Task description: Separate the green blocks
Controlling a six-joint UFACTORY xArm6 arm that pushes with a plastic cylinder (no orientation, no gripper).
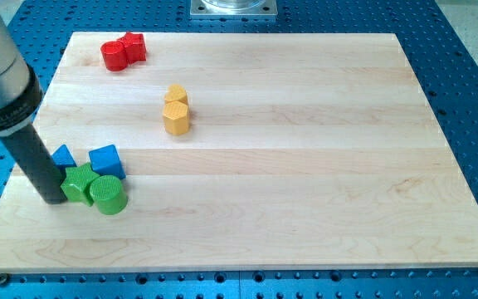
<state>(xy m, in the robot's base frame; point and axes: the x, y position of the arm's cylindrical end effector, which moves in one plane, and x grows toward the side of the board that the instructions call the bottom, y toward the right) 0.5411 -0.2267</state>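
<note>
Two green blocks touch each other at the view's lower left of the wooden board (pixel 305 166): a green star-shaped block (pixel 78 182) and, to its right and slightly lower, a green cylinder (pixel 107 194). My tip (pixel 52 198) rests on the board right against the left side of the green star block. The dark rod rises from it toward the view's upper left.
A blue cube (pixel 106 160) and a smaller blue block (pixel 61 155), partly hidden by the rod, sit just above the green pair. Two yellow blocks (pixel 175 109) touch near the middle. Two red blocks (pixel 123 51) touch at the top left.
</note>
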